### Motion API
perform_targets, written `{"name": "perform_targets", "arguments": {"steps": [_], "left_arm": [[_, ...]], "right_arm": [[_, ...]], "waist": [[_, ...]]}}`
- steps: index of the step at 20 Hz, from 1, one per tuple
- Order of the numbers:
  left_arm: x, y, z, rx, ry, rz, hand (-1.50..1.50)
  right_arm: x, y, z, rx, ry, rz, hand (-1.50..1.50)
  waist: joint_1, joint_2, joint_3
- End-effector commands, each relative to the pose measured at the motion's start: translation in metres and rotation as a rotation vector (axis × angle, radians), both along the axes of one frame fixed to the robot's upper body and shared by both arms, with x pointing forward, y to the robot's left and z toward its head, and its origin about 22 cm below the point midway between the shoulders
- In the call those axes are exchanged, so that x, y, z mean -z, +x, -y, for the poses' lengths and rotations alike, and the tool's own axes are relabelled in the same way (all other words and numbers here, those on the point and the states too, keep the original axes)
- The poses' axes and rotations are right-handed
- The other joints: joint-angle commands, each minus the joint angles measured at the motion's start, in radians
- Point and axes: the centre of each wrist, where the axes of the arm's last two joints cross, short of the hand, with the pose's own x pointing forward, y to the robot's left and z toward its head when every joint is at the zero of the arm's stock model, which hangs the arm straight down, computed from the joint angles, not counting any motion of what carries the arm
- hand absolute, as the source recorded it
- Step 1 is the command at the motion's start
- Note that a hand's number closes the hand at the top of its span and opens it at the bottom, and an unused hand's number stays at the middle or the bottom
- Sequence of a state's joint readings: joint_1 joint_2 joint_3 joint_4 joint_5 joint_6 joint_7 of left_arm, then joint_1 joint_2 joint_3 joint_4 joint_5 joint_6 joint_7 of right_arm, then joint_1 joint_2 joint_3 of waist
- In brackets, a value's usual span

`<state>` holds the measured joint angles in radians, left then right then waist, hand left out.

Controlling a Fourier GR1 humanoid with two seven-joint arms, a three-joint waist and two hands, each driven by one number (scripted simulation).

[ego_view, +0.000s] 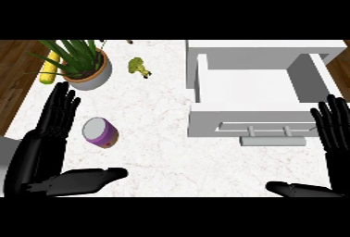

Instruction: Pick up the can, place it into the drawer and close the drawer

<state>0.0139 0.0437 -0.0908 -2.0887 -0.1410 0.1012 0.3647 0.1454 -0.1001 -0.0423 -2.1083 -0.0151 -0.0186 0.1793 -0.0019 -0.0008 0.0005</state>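
Standing upright on counter [171,152], can [100,132] beside left hand [51,125]; drawer [249,90] open; both hands' fingers released.

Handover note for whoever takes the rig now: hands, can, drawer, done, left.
Left hand: open, holding nothing, fingers straight, just left of the can.
Right hand: open, holding nothing, at the view's right edge beside the drawer front.
Can: purple, upright on the counter, left of the drawer, not grasped.
Drawer: pulled open, nothing visible inside, handle facing the robot.
Done: nothing yet beyond the drawer standing open.
Left: grasp the can, place it in the drawer, push the drawer shut.
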Motion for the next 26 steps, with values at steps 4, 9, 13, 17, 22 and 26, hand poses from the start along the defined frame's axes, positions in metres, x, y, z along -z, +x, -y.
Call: {"name": "perform_targets", "arguments": {"steps": [4,9,13,17,22,26], "left_arm": [[-0.01,-0.005,-0.013,-0.041,-0.049,-0.029,-1.5],[0.015,-0.009,-0.002,-0.087,-0.046,-0.065,-1.5],[0.009,0.019,-0.009,-0.092,-0.045,-0.051,-1.5],[0.026,0.033,-0.023,-0.103,-0.027,-0.073,-1.5],[0.032,0.041,-0.024,-0.1,-0.042,-0.081,-1.5],[0.076,0.048,-0.012,-0.096,-0.053,-0.064,-1.5]], "right_arm": [[0.018,-0.018,-0.007,-0.021,-0.01,-0.019,-1.5],[0.016,-0.027,0.022,0.013,0.002,-0.015,-1.5],[0.024,-0.026,0.03,0.0,-0.011,-0.007,-1.5],[0.023,-0.028,0.01,0.028,-0.003,-0.021,-1.5],[0.024,-0.029,0.024,0.011,-0.012,-0.019,-1.5],[0.037,-0.031,0.033,0.014,-0.006,-0.026,-1.5]], "waist": [[0.0,0.0,0.0],[-0.001,0.0,0.0],[-0.002,0.0,0.0],[-0.003,0.0,-0.001],[-0.002,0.0,0.0],[-0.005,0.001,-0.001]]}}
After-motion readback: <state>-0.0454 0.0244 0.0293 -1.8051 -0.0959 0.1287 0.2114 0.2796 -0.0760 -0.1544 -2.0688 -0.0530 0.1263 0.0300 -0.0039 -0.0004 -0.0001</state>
